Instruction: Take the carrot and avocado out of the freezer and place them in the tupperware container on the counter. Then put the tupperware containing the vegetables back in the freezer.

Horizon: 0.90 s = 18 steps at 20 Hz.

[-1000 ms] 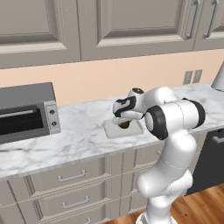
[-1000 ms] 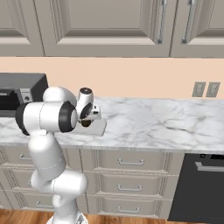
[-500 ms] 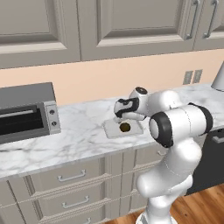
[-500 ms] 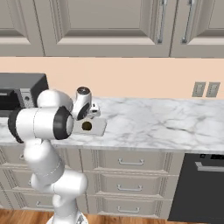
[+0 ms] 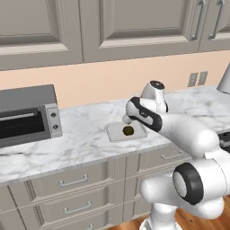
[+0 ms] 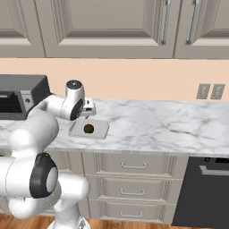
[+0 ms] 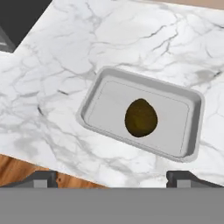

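From the left base view, the avocado [image 5: 128,130] lay in the tupperware [image 5: 116,133] on the worktop [image 5: 85,134], so that half of the loading looked done. The gripper [image 5: 127,117] hung just above the tray's far side, mostly hidden behind the wrist, so I could not read its jaws from there. No carrot was in the tray.

From the right base view, the avocado [image 6: 88,129] sat near the tray's middle, the tupperware [image 6: 99,131] near the worktop's [image 6: 156,123] front edge, and the gripper [image 6: 86,112] was above it, holding nothing.

In the hand view, the fingertips [image 7: 185,178] stood spread wide at the bottom corners, well apart from the avocado [image 7: 141,117], which lay loose on the tupperware's [image 7: 109,98] floor. I judged the carrot and the tray's return to the freezer were left.
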Tool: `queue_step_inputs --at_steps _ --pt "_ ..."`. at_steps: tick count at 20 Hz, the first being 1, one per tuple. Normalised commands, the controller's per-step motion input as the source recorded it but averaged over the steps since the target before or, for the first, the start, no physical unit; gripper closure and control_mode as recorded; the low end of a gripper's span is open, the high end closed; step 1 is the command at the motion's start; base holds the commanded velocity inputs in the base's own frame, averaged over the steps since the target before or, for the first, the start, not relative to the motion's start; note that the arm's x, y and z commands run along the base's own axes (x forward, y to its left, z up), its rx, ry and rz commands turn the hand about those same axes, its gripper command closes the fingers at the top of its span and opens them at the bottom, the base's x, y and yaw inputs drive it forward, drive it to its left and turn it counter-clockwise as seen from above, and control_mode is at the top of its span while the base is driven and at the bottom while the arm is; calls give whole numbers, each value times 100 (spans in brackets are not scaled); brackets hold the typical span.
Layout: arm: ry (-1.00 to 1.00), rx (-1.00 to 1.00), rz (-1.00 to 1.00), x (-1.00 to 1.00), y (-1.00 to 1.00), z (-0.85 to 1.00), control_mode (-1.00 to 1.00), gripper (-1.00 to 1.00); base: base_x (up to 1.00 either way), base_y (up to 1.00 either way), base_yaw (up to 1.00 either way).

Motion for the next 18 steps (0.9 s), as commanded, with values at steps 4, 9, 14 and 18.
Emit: queue_step_inputs --at_steps 4,9,14,18 --pt "4 0 -3 -94 0 100 -100 -100 0 0 0" --pt "0 0 -9 -100 -7 100 -100 -100 0 0 0" --pt "-2 0 -14 -96 -18 99 -100 -100 0 0 0" --pt "-7 0 -19 -83 -10 80 -100 -100 0 0 0"
